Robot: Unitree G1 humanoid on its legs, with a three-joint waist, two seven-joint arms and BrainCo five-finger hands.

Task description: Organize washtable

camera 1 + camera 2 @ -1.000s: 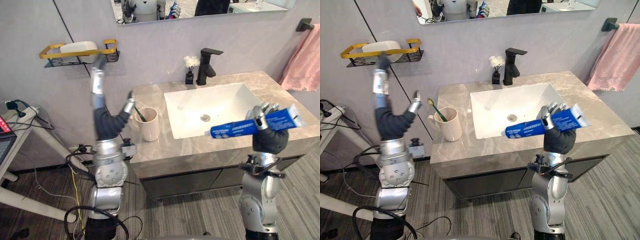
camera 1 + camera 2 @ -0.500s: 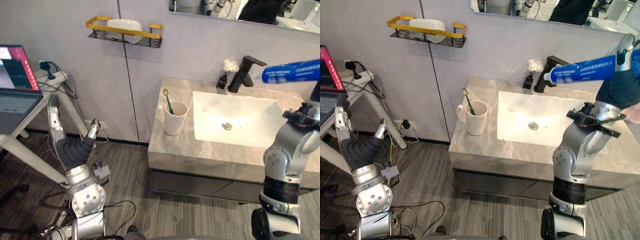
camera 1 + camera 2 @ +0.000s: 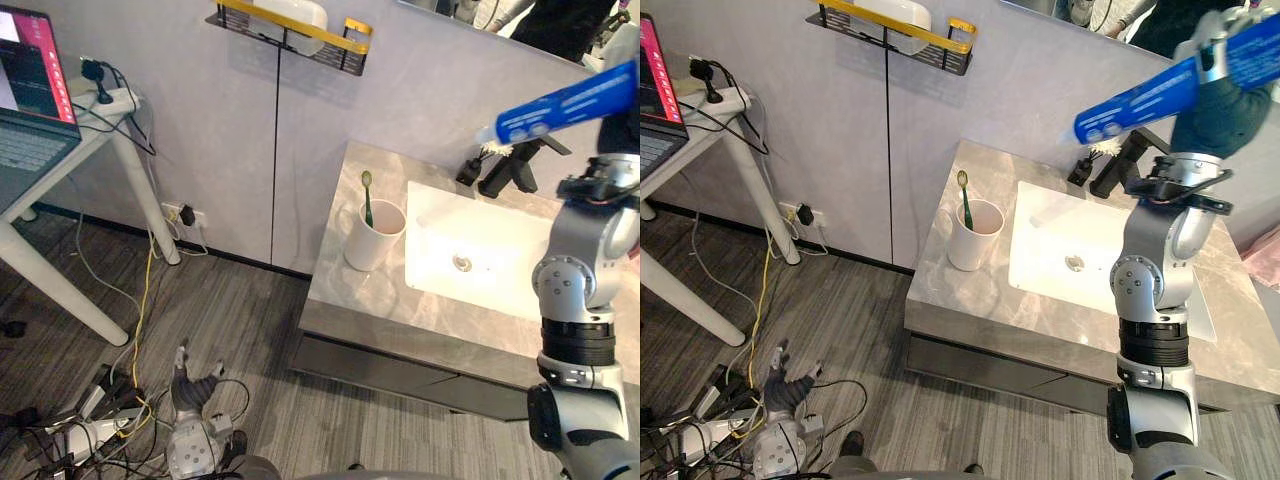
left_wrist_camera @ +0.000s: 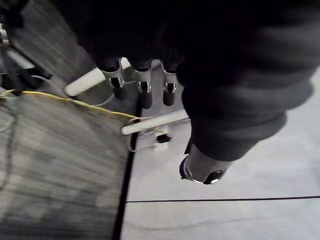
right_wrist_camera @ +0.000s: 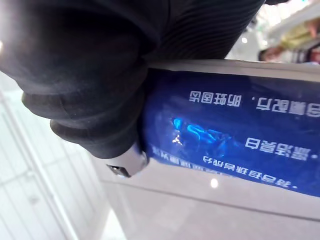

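Above the sink point(image 3: 1052, 242), right robot hand point(image 3: 1208, 45) raised toothpaste point(image 3: 1140, 100).

Blue toothpaste tube point(image 3: 565, 104) with white print; white cup point(image 3: 374, 242), green toothbrush point(image 3: 367, 200) — grey veined counter point(image 3: 350, 300), black tap point(image 3: 500, 178).
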